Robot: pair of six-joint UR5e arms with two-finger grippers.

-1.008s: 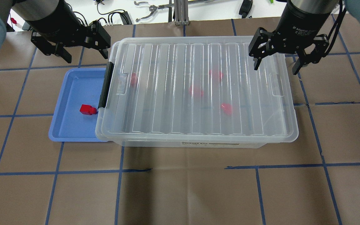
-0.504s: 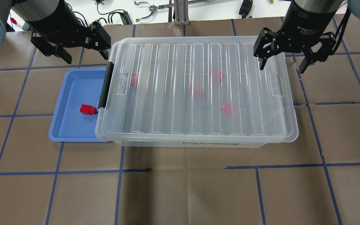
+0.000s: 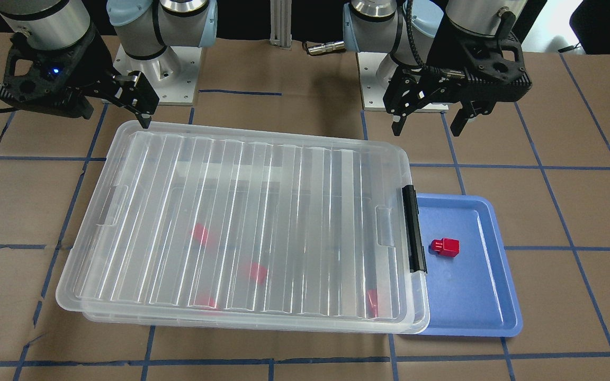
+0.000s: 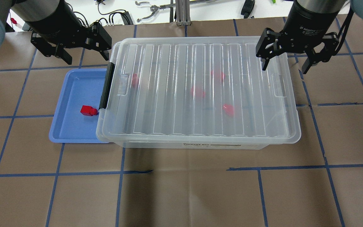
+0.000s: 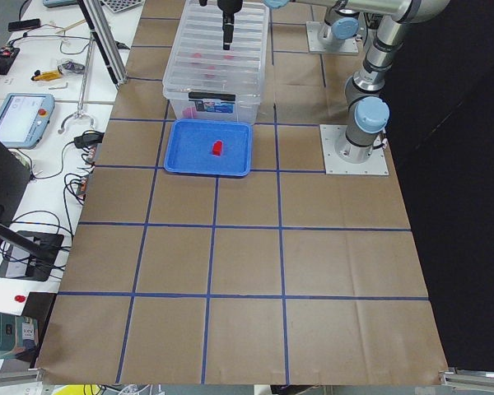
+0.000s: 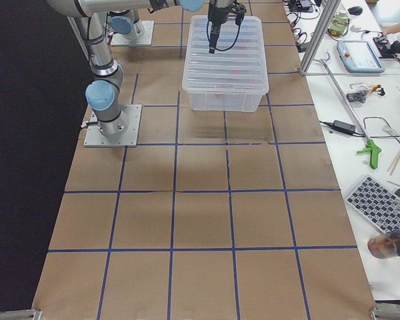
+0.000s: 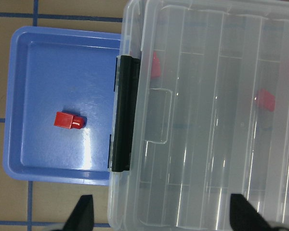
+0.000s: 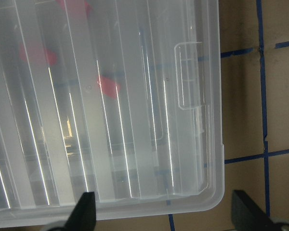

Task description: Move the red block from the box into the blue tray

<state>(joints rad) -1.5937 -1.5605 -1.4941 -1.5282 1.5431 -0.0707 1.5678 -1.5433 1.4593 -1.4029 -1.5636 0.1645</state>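
**Block in tray, lid on, both claws empty**

- red block (image 4: 88, 110): lies on its side on the floor of the blue tray (image 4: 71, 134), roughly mid-length, on the box side. The stub points at the box and ends about a block's length short of the latch clip (image 4: 106, 85). Nothing grips it.
- blue tray: flat on the desk (image 4: 181, 189), at the latch end of the box (image 4: 200, 138). The box's lid (image 4: 169, 63) overhangs the tray rim along that side.
- box: the ribbed lid sits on top and the black clip runs along the tray-side end. Four other blocks (image 4: 197, 92) show through the lid as blurred red patches, spread over the box floor.
- left claw (image 4: 87, 58): jaws spread wide, nothing between them. It hangs above the latch end and touches neither box nor tray. The left wrist view looks straight down on the tray, clip and lid edge, with both fingertips (image 7: 83, 211) at the bottom of the view, far apart.
- right claw (image 4: 285, 68): also spread wide and empty, raised over the opposite end of the box at the corner on the robot's side. The right wrist view shows that lid corner below it, with no contact.
- desk: brown paper with a blue tape (image 4: 120, 172) grid.
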